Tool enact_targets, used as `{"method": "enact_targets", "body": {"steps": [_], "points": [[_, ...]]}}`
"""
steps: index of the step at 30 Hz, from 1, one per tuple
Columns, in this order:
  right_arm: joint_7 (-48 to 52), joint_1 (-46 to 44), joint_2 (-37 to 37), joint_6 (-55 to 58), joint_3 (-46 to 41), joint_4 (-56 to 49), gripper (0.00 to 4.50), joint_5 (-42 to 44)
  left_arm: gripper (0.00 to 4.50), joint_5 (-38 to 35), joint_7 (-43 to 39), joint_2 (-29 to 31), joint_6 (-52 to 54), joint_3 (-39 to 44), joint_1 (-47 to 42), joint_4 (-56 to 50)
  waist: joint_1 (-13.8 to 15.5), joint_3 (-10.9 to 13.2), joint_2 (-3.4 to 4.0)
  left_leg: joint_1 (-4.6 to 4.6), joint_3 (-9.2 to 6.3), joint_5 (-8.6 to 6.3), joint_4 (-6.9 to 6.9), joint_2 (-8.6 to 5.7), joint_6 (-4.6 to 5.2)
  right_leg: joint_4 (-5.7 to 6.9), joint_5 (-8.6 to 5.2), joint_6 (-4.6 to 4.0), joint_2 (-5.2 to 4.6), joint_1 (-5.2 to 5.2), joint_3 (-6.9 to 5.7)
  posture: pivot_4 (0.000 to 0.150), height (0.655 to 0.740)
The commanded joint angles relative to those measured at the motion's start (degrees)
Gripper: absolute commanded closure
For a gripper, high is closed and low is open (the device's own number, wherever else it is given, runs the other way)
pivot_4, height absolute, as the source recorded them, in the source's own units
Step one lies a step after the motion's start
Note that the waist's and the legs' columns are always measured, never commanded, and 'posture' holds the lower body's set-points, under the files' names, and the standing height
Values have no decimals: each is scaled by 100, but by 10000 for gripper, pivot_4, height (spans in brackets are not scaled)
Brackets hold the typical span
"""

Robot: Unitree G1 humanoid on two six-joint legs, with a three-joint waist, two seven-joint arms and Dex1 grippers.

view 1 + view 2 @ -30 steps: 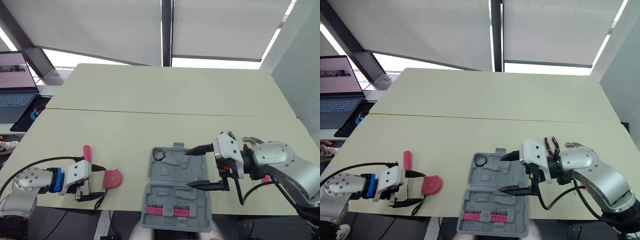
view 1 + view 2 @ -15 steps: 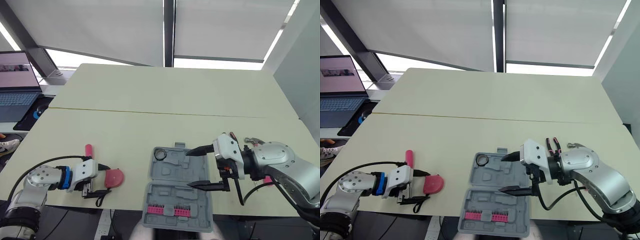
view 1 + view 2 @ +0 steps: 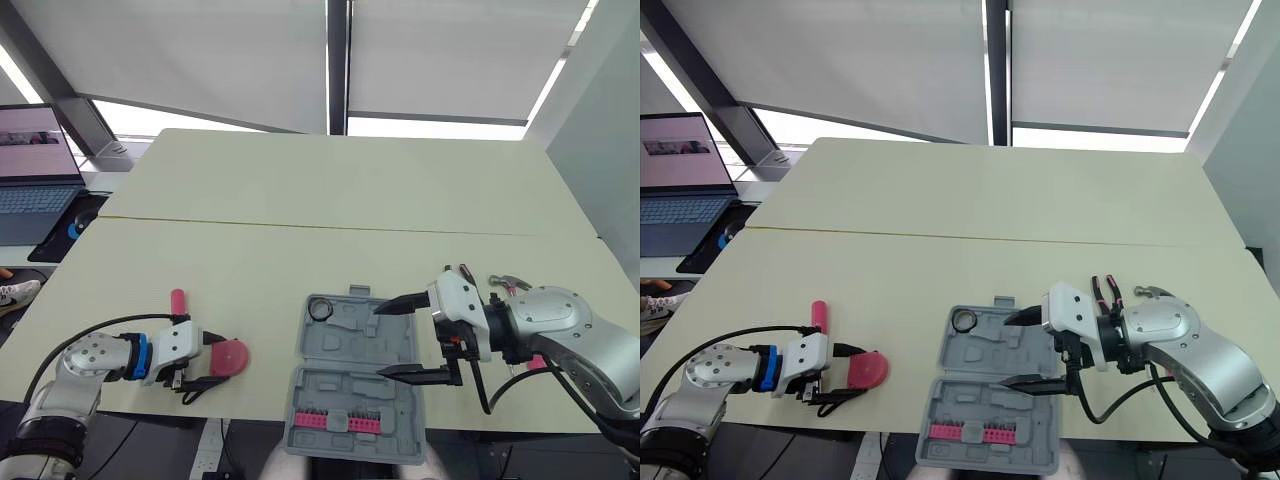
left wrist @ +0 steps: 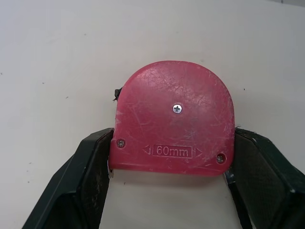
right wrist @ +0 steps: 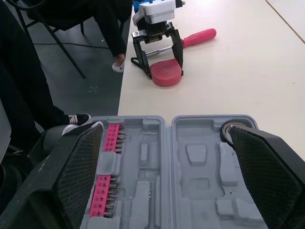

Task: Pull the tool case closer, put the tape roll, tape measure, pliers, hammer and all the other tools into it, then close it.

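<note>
Cream and smooth, the bench [image 3: 300, 200] is being occupied near its front edge by the grey moulded-plastic tool case [image 3: 345, 385], lying open. The right gripper [image 3: 380, 340] is being held over it, jaws wide. Left of the case, the rounded red tape measure [image 4: 174, 119] is being pinched on the bench by the jaws of the left gripper [image 3: 214, 358]. Its scratches, screws and embossed "60mm" are being revealed in the left wrist view.

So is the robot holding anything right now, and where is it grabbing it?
The left gripper grips the red tape measure by its two side edges, near its straight end. The right gripper is open and holds nothing.
</note>
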Motion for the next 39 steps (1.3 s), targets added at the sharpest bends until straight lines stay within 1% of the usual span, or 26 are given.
{"method": "enact_targets", "body": {"steps": [1, 2, 4, 7, 9, 10, 12, 14, 16, 17, 20, 22, 23, 27, 31, 34, 37, 39], "points": [[-90, -33, -28, -137, -86, -83, 0, -138, 12341, 168, 245, 50, -38, -6, 135, 88, -2, -2, 2, 0, 0, 0, 0, 0, 0, 0, 0, 0, 0, 0, 0, 1500, 7400], [-143, -31, -16, -123, -83, -78, 0, -176, 12341, 78, 277, 41, -11, 53, 147, -33, -2, -3, 4, 1, 0, 0, 0, 0, 0, 1, 0, 0, 0, 0, 0, 1500, 7400], [-347, 2, 68, 192, -174, -121, 0, -5, 12341, -256, 359, 34, 307, 252, 39, -676, 0, -2, 4, 0, 0, 0, 1, 0, 0, 3, 0, 0, 0, 0, 0, 1500, 7400], [-740, 72, 264, 692, -300, -235, 0, 317, 12342, -629, 405, 63, 814, 383, -110, -1643, 16, 7, -24, -10, -14, 1, 8, 0, -1, 3, 0, 0, 0, -1, -5, 1500, 7400], [-1259, 73, 624, 1388, -489, -289, 0, 928, 12342, -855, 343, 112, 1236, 339, -282, -2417, 18, 5, -28, -14, -19, 1, 11, -1, -2, 0, 0, 0, -1, 0, -3, 1500, 7400], [-1598, 39, 817, 1916, -579, -295, 0, 1304, 12342, -974, 321, 110, 1522, 281, -428, -2784, 16, 5, -29, -14, -18, 1, 10, -1, -2, -2, 0, 0, -2, 1, 0, 1500, 7400], [-2132, -36, 1120, 2700, -753, -271, 0, 1907, 12342, -1073, 300, 103, 1909, 190, -614, -3227, 1, 5, -27, -16, -18, 0, 9, -2, -2, -2, 1, 0, -2, 0, 3, 1500, 7400], [-2984, -176, 1816, 3633, -941, 86, 0, 2653, 12342, -1064, 271, 9, 2265, -71, -856, -3619, -40, 5, -27, -14, -16, 1, 4, -2, -2, -2, 1, 0, -2, -3, 4, 1500, 7400], [-3627, -281, 2350, 4218, -1107, 330, 0, 3049, 12343, -1025, 276, -53, 2485, -231, -973, -3819, -102, 6, -23, -11, -14, 1, 3, 0, -3, 1, 1, -1, 3, -4, 6, 1500, 7400], [-4016, -280, 2745, 4401, -1209, 505, 0, 3160, 12343, -1045, 256, -77, 2637, -327, -1020, -3936, -132, 7, -22, -11, -12, 1, 0, 0, -3, 3, 1, -1, 4, -6, 6, 1500, 7400], [-4859, -298, 3617, 4758, -1455, 929, 0, 3535, 12343, -1053, 118, -73, 2843, -548, -1059, -4129, -169, 7, -22, -11, -16, 1, -2, 4, -2, 7, 0, -1, 10, -8, 6, 1500, 7400], [-5276, -336, 4034, 4952, -1624, 1154, 0, 3743, 12343, -1026, 60, -68, 2794, -606, -1031, -4151, -167, 8, -21, -12, -9, 1, -5, 1, -2, 24, 0, -1, 10, -21, 9, 1500, 7400], [-5459, -362, 4185, 4997, -1689, 1250, 0, 3831, 12343, -1021, 67, -81, 2794, -612, -1021, -4160, -167, 8, -21, -12, -4, 1, -3, -3, -3, 42, 0, 0, 6, -29, 12, 1500, 7400], [-6066, -492, 4699, 5079, -1820, 1673, 0, 4064, 12344, -999, 162, -150, 2767, -621, -941, -4205, -168, 8, -20, -11, 1, 1, 0, -4, -3, 44, 0, 0, 6, -32, 16, 1500, 7400], [-6436, -621, 4951, 5052, -1884, 1987, 0, 4214, 12344, -949, 164, -136, 2710, -637, -858, -4239, -174, 9, -18, -9, 2, 1, 0, -1, -2, 52, -1, 0, 9, -35, 14, 1500, 7400], [-6627, -690, 5011, 5009, -1876, 2148, 0, 4371, 12345, -904, 128, -118, 2639, -648, -823, -4259, -175, 9, -18, -9, 3, 1, 0, -1, -2, 53, -1, 0, 10, -36, 15, 1500, 7400], [-6661, -691, 4960, 5026, -1796, 2225, 5823, 4405, 12345, -882, 161, -153, 2593, -641, -802, -4271, -174, 9, -18, -9, 5, 1, 0, -2, -2, 52, -1, 0, 10, -36, 16, 1500, 7400], [-6686, -691, 4945, 5026, -1755, 2272, 12428, 4464, 12345, -878, 210, -187, 2597, -628, -808, -4283, -176, 9, -18, -9, 6, 1, -1, -2, -2, 52, -1, 0, 10, -36, 16, 1500, 7400]]}}
